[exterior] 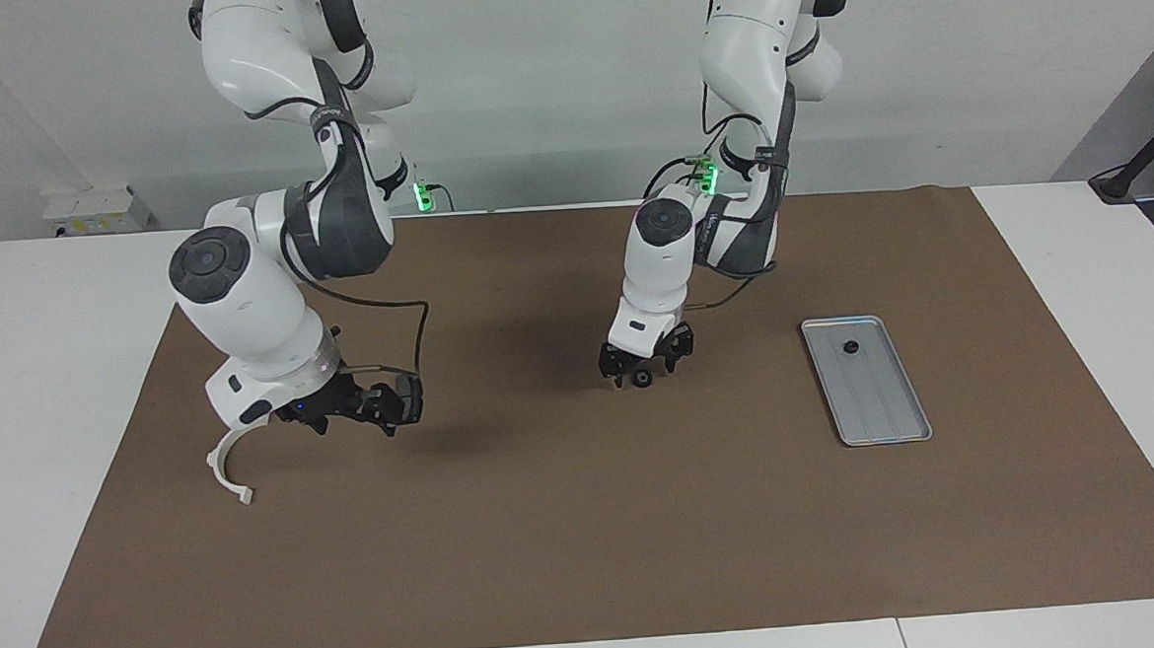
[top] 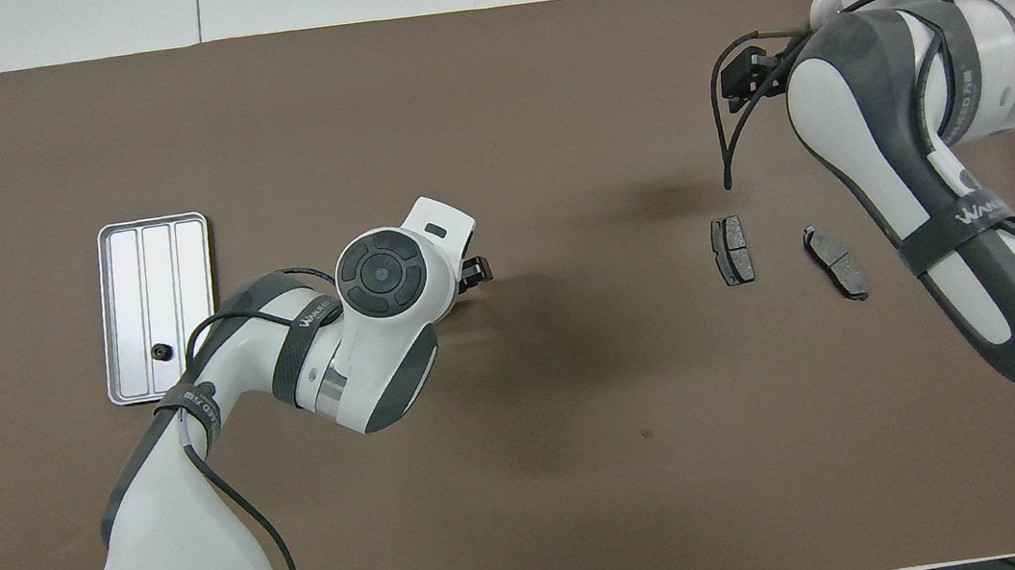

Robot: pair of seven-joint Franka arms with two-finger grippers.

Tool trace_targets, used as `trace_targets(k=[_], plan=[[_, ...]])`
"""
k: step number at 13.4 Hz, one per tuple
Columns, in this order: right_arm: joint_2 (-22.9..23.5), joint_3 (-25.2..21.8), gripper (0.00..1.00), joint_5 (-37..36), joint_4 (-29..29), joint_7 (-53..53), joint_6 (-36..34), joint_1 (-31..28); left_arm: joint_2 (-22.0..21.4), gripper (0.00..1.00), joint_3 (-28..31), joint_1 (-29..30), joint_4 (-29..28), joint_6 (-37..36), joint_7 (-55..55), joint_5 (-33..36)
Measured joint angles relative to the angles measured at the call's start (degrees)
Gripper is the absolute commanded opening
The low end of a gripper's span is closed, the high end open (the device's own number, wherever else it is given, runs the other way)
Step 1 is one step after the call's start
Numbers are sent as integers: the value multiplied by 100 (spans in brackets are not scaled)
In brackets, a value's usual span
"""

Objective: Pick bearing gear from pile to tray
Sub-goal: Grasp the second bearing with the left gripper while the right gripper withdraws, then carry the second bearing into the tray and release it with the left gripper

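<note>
Left tool (exterior: 644, 372) wide open, holding nothing, low around small black gear (exterior: 643, 379) mid-surface. You want it centred before closing. Tray (exterior: 903, 426) toward left arm's end. Right tool (exterior: 364, 410) open, empty, waiting.

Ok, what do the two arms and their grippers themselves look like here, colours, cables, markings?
Both arms have glossy white shells with dark grey joint covers and round dark grey caps on the joints. A grey band near each wrist carries white lettering. Thin black cables loop along the forearms to the wrists. The left gripper and right gripper are small, black and two-fingered. Green lights glow near each arm.
</note>
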Motion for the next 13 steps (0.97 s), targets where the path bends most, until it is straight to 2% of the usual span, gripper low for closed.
trace_targets(k=[2,3,4,5,6,9,11,13], plan=[[-128,-3,100,-1,-43,-285,-65,-101,1,95,-3,-2,-84,49,0,2],[-253,-3,100,-2,-137,-525,-71,-165,1,87,-8,-4,-104,58,0,2],[-446,-4,100,-2,-306,-736,-71,-227,0,62,-14,-5,-111,64,0,2],[-687,-4,100,-2,-525,-866,-71,-273,0,20,-15,-5,-111,75,0,2],[-952,-4,100,-2,-758,-912,-72,-298,0,0,-13,-5,-110,92,0,2],[-1799,-4,100,-2,-1306,-916,-374,-334,-24,0,28,13,-45,120,1,13],[-2277,-4,100,-2,-1434,-916,-876,-361,-20,0,40,55,103,112,1,14],[-2697,-3,100,-2,-1499,-958,-1374,-382,-14,0,68,181,456,-271,111,20]])
